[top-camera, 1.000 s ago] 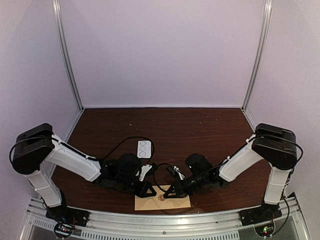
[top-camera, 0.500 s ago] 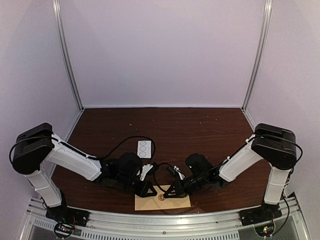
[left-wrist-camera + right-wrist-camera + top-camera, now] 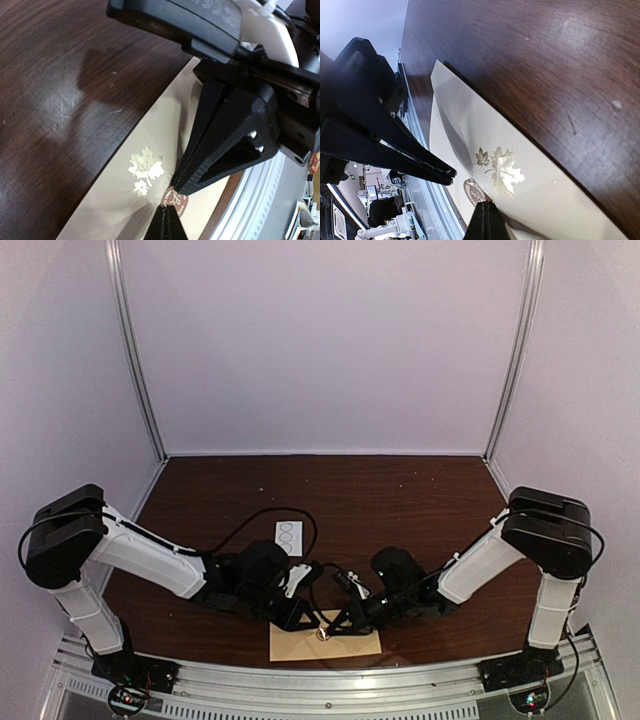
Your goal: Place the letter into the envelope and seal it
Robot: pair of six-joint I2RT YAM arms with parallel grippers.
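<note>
The tan envelope lies flat at the table's near edge, flap closed, with a gold maple leaf printed on it. A round brown sticker sits at the flap's tip. My left gripper is shut, its tip touching the sticker. My right gripper is shut too, its tip at the sticker from the other side. In the top view both grippers, left and right, meet over the envelope's middle. The letter is not visible.
A small white card with round stickers lies behind the left arm. The metal frame rail runs just in front of the envelope. Black cables loop between the two wrists. Pale walls enclose the table.
My left gripper has shifted slightly right, toward the sticker. The right gripper and the envelope have barely moved.
</note>
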